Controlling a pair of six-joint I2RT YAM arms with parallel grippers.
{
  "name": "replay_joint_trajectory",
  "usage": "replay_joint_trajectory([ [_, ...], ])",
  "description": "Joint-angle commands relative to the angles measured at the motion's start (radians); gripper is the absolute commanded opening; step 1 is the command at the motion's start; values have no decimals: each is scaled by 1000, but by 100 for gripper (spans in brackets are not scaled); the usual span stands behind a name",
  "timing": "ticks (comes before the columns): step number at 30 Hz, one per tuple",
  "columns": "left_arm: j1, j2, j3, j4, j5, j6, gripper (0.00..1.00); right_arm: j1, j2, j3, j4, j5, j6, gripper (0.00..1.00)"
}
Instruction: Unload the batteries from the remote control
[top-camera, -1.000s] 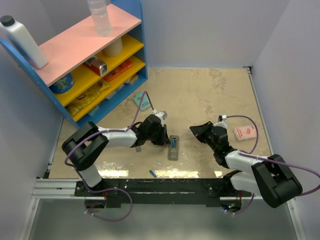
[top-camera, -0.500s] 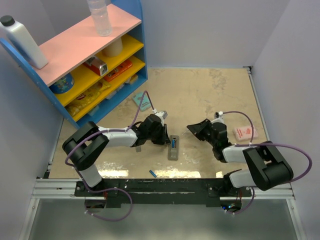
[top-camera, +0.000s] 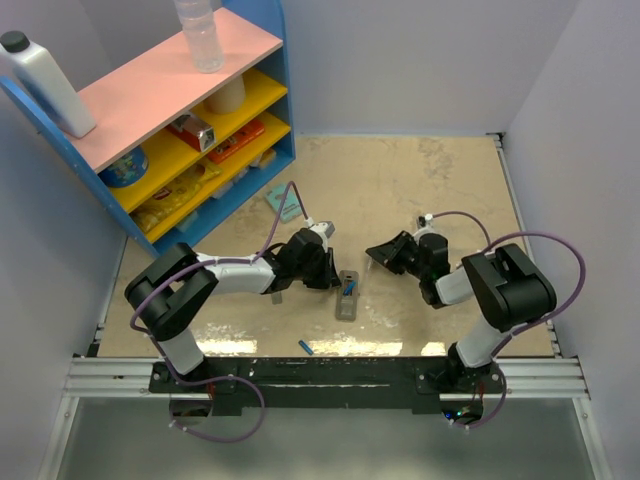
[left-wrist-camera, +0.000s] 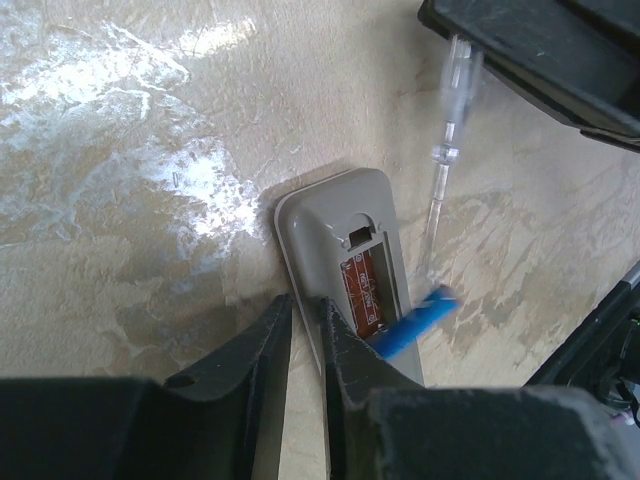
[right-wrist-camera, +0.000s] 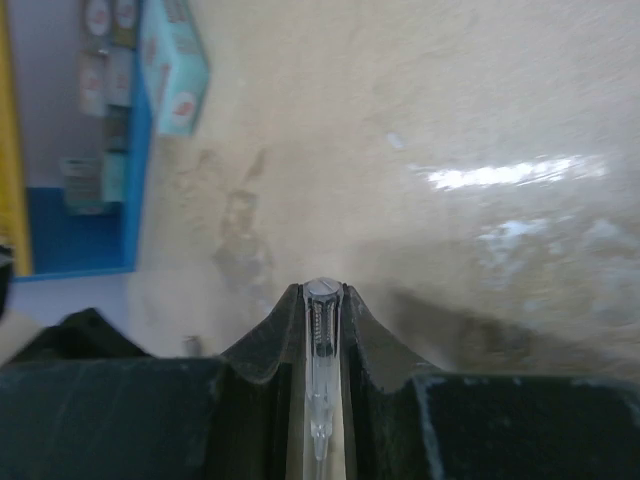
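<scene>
The grey remote control (top-camera: 347, 296) lies face down on the table, its compartment open (left-wrist-camera: 340, 245). One blue battery (left-wrist-camera: 415, 322) sticks out of the compartment at a slant, over the remote's right edge. A second blue battery (top-camera: 305, 347) lies loose near the table's front edge. My left gripper (top-camera: 327, 274) is shut on the remote's left wall (left-wrist-camera: 305, 300). My right gripper (top-camera: 374, 254) is shut on a thin clear stick (right-wrist-camera: 321, 340). The stick (left-wrist-camera: 443, 140) points down with its tip beside the slanted battery.
A blue shelf unit (top-camera: 200, 130) with packets and cans stands at the back left, a bottle and a white jug on top. A teal flat box (top-camera: 285, 203) lies in front of it and shows in the right wrist view (right-wrist-camera: 175, 65). The right arm hides the pink packet.
My right gripper has swung left to the remote with the stick, and its arm now covers the pink packet. The battery in the remote has tipped up at a slant. The left gripper has stayed put.
</scene>
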Motion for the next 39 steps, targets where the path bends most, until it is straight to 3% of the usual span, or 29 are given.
replay_joint_trajectory([
  [1, -21, 40, -12, -42, -14, 14, 23, -26, 40, 2, -104, -33, -171, 0],
  [17, -23, -9, -14, -65, -42, 11, 24, -26, -232, 114, -508, 48, -281, 0],
  [20, -23, -32, -11, -86, -58, 20, 25, -23, -337, 175, -737, 170, -265, 0],
  [21, -23, -41, -9, -103, -63, 22, 26, -24, -368, 230, -943, 314, -251, 0],
  [24, -23, -84, -12, -135, -98, 35, 27, -20, -495, 326, -1328, 546, -185, 0],
  [25, -23, -107, -12, -142, -111, 37, 27, -21, -547, 344, -1409, 686, -150, 0],
  [27, -23, -126, -14, -145, -115, 43, 28, -21, -574, 392, -1602, 808, -124, 0],
  [28, -23, -144, -12, -145, -111, 43, 28, -26, -572, 401, -1669, 924, -25, 0],
  [30, -23, -159, -9, -145, -103, 46, 29, -26, -551, 453, -1788, 977, 5, 0],
  [34, -23, -207, -11, -145, -75, 57, 30, -26, -438, 508, -1947, 1105, 235, 0],
  [39, -23, -270, -38, -194, -72, 83, 31, -27, -141, 648, -2234, 1241, 508, 0],
])
